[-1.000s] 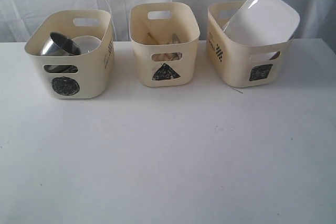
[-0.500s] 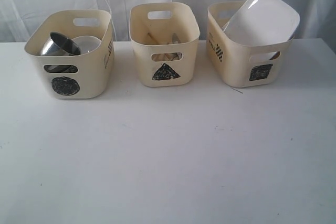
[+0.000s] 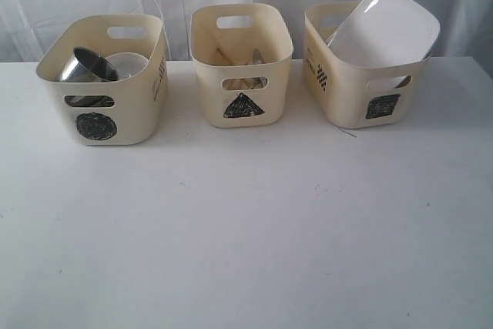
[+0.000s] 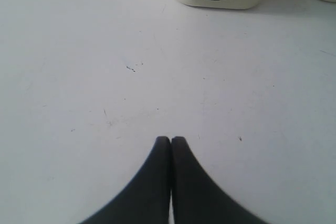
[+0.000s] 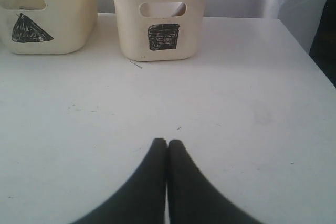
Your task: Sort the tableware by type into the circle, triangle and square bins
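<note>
A: Bins' colour?
B: Cream noted on circle bin (image 3: 139,105), triangle bin (image 3: 208,90), square bin (image 3: 343,105); shape marks (image 3: 243,105) scribbled in blk.
A: Rest?
B: Table (image 3: 246,229) & plate (image 3: 385,28) seen as white; mug (image 3: 81,68) silvery, dark inside; left claw (image 4: 170,140), right claw (image 5: 167,142) blk.

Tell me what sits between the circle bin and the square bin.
The triangle bin, standing apart from the circle bin and the square bin; the exterior view shows it.
</note>
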### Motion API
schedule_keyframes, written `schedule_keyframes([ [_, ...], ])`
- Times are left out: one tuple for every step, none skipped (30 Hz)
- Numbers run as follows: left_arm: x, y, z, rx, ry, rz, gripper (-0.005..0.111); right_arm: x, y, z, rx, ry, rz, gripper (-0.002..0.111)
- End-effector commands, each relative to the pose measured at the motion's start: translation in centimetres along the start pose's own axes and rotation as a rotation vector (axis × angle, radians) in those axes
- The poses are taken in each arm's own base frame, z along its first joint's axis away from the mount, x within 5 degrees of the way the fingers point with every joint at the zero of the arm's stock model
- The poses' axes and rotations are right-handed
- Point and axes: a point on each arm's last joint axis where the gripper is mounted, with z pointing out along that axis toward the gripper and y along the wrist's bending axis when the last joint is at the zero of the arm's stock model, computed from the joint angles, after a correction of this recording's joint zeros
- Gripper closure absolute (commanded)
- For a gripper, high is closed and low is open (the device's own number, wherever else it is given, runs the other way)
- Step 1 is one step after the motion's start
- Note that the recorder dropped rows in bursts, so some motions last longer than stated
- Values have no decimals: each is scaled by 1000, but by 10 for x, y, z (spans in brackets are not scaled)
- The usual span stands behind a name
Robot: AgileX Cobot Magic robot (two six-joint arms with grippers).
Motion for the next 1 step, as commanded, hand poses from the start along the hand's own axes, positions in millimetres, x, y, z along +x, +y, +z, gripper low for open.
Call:
schedule_keyframes([
  [1,0,0,9,2,0,107,1,0,0,4,-2,3,108],
])
